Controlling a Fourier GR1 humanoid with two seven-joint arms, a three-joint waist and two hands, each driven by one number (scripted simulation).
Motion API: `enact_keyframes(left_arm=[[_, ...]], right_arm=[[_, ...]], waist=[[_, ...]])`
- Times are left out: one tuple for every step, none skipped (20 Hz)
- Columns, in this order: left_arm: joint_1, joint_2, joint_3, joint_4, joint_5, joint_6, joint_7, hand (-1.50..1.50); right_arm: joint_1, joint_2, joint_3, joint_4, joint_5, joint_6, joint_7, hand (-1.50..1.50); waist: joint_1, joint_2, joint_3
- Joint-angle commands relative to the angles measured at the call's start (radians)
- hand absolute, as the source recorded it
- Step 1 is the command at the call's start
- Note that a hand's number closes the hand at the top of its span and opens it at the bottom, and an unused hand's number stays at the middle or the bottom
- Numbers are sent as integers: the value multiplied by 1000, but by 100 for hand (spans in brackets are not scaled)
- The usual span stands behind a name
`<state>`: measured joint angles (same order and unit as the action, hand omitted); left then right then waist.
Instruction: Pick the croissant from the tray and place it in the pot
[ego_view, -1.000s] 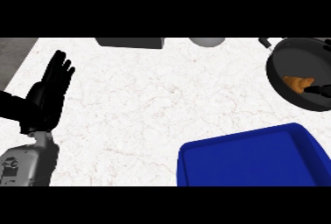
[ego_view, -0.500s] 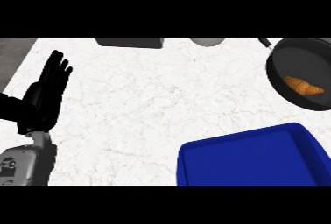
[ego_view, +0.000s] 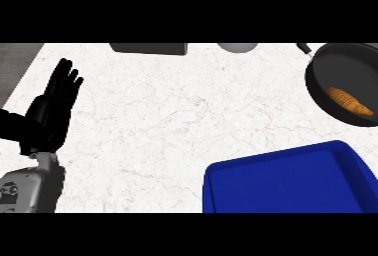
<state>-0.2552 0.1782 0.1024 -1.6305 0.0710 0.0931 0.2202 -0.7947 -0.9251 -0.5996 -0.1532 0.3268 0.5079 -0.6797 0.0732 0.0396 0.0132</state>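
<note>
Lying in pot (ego_view: 322, 65), croissant (ego_view: 351, 101) — left hand (ego_view: 50, 112) opposite

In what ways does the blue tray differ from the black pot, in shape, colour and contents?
The tray is blue and rectangular; the pot is black and round. The tray shows nothing in it; the pot holds the croissant. The tray lies lower right, the pot upper right. Both rest on the white counter.
</note>
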Motion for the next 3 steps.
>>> enact_keyframes(left_arm=[[-12, 0, 0, -10, -3, 9, 16, 0], [-1, 2, 2, 18, -3, -2, -7, 0], [-10, -9, -3, -5, -12, 21, 10, 0]], right_arm=[[23, -28, -4, -5, -7, 114, -78, -150], [6, -26, -3, 0, -10, 129, -51, -150], [42, -8, 8, -6, 0, 118, -83, -150]], waist=[[3, 3, 3], [4, 4, 0], [0, 2, 2]])
